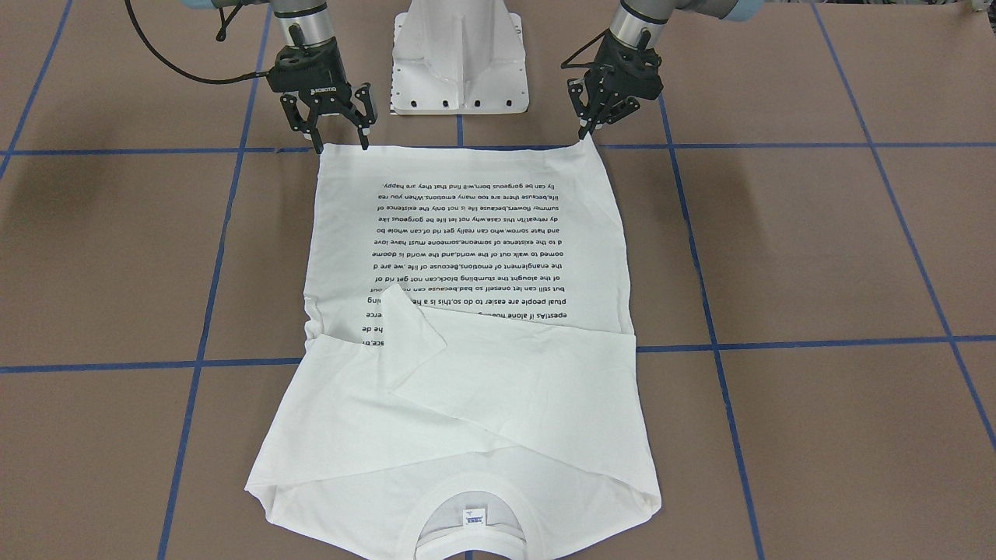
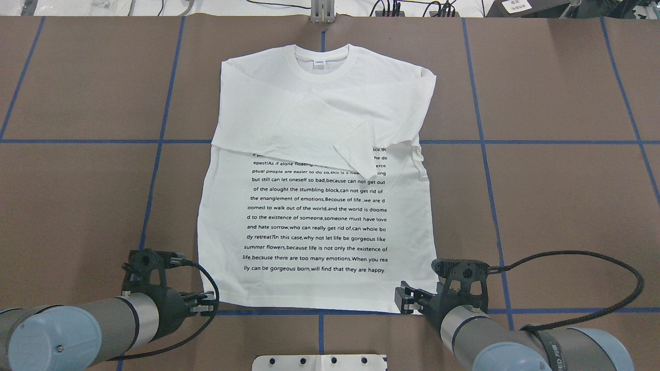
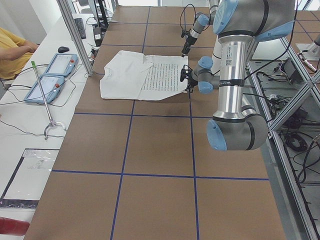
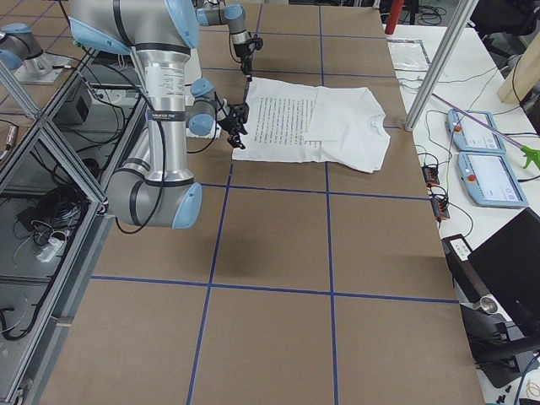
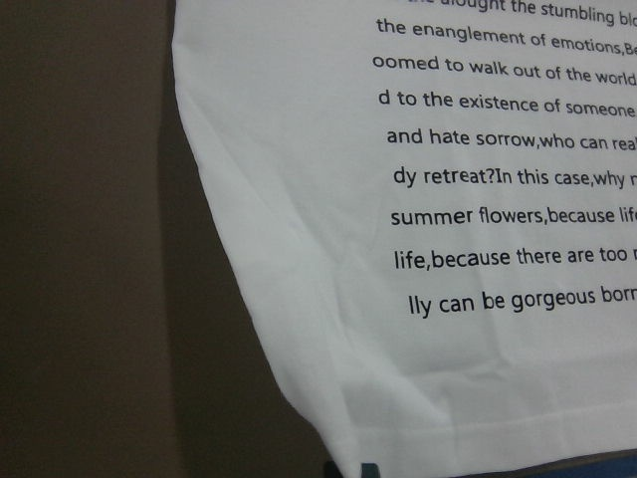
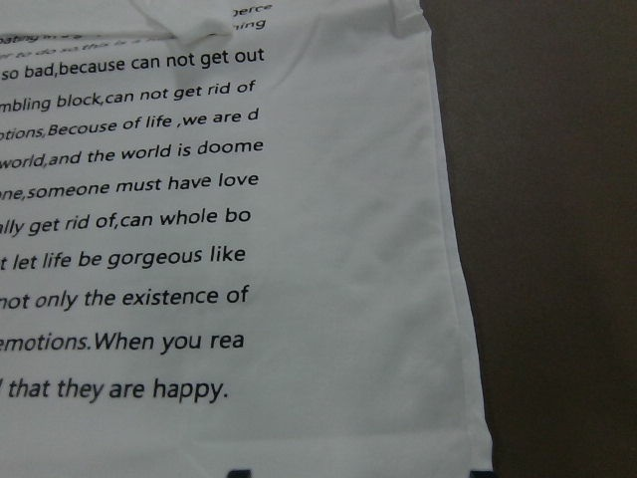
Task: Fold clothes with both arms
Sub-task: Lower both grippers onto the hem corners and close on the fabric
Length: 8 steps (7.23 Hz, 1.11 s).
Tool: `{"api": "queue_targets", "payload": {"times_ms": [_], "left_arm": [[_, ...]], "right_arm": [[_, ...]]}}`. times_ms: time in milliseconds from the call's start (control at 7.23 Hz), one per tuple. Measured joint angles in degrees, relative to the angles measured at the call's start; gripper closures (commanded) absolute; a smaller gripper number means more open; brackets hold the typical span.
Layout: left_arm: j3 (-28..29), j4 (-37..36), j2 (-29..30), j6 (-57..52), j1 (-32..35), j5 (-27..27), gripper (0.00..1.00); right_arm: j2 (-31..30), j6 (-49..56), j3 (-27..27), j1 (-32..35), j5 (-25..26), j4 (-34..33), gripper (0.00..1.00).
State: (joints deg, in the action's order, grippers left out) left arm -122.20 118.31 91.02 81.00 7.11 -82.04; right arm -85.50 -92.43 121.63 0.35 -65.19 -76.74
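Note:
The white long-sleeved T-shirt [image 1: 482, 233] lies flat on the brown table, text side up, collar [image 2: 320, 61] away from me. Both sleeves are folded across the chest. My left gripper [image 1: 585, 134] is at the hem corner on my left [image 2: 209, 304], and its fingers look shut on that corner; one fingertip [image 5: 368, 470] shows at the cloth's edge. My right gripper [image 1: 341, 144] is open, its fingertips [image 6: 483, 473] low at the table on either side of the other hem corner [image 2: 412, 306].
The white pedestal base [image 1: 459, 62] stands between the arms, just behind the hem. Blue tape lines [image 2: 484, 141] grid the table. In the exterior left view, a seated person [image 3: 15, 50] and two tablets [image 3: 55, 70] are beyond the table's far edge.

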Motion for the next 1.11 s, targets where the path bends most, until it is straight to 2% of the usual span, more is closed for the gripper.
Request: {"api": "queue_targets", "payload": {"times_ms": [415,830,1107], "left_arm": [[-0.05,0.08,0.09,0.11,0.00,-0.11,1.00],[-0.05,0.08,0.09,0.28,0.00,-0.05,1.00],[-0.08,0.10,0.10,0.29,0.00,-0.05,1.00]], "right_arm": [[-0.18,-3.29,-0.64,-1.01,0.24,-2.91,0.24],[-0.10,-6.66,-1.61,-1.14,0.17,-3.22,0.25],[0.25,-8.46,-2.29,-1.20,0.27,-3.24,0.30]]}}
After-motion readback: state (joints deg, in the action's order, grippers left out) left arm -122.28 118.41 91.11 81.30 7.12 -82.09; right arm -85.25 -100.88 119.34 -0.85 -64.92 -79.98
